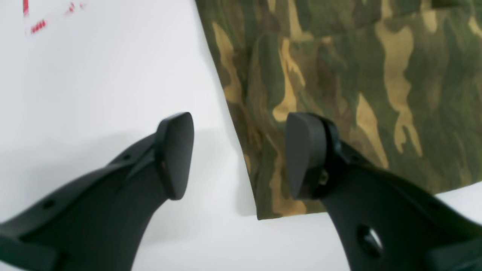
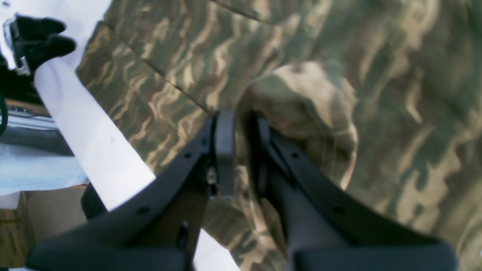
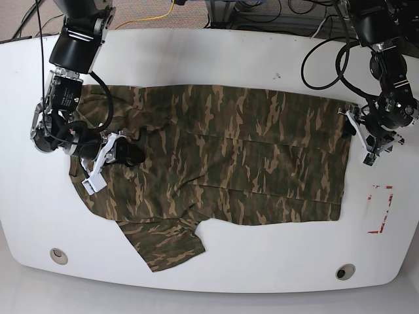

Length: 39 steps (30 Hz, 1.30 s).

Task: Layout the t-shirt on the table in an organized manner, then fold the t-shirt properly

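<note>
The camouflage t-shirt (image 3: 249, 157) lies spread across the white table (image 3: 209, 59), its hem toward the view's right and one sleeve (image 3: 170, 245) sticking out toward the front. My right gripper (image 3: 131, 155) is over the shirt's left end. In the right wrist view it (image 2: 241, 150) is shut on a raised fold of the t-shirt (image 2: 308, 113). My left gripper (image 3: 348, 125) hangs at the hem's far corner. The left wrist view shows it (image 1: 241, 154) open, one finger over bare table (image 1: 94, 94) and the other over the t-shirt (image 1: 357, 75), with the shirt's edge between them.
A red tape outline (image 3: 382, 209) marks the table right of the hem. Two round grommet holes (image 3: 59, 255) (image 3: 345, 271) sit near the front edge. Cables (image 3: 321, 52) trail over the table's back right. Floor shows beyond the table edge (image 2: 22, 210).
</note>
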Tool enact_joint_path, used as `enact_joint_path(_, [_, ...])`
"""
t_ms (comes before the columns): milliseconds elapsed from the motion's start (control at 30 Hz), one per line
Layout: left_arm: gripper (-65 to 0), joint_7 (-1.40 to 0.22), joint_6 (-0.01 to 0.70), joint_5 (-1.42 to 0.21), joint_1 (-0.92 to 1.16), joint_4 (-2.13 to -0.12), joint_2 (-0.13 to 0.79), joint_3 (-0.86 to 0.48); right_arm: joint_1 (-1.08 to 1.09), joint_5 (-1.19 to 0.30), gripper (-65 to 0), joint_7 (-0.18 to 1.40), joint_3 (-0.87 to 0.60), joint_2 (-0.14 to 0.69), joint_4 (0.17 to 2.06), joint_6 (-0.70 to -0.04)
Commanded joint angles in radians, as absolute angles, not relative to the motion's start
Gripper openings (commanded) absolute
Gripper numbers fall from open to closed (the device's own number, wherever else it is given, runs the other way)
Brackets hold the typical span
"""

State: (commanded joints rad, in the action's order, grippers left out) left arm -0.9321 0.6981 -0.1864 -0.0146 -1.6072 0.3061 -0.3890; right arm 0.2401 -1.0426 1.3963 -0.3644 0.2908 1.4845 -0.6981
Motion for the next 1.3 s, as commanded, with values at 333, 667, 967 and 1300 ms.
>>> enact_joint_path(333, [-29.0,-0.932,0.698,-0.186,-0.013,-1.609,0.306,-0.389,0.191,-0.934,-57.9,1.357,-0.366,0.306,1.486,-0.698])
enact_joint_path(667, [-29.0,-0.932,0.698,-0.186,-0.013,-1.609,0.306,-0.390,0.159,-0.766,-49.9,1.348,-0.367,0.305,1.489,-0.698])
enact_joint_path(967, [-29.0,-0.932,0.698,-0.186,-0.013,-1.609,0.302,-0.390,0.157,-0.742,-65.0,1.307,-0.366,0.303,1.484,-0.698])
enact_joint_path(1300, [-29.0,-0.932,0.698,-0.186,-0.013,-1.609,0.302,-0.390,0.163,-0.746,-65.0,1.307,-0.364,0.308,1.524,-0.698])
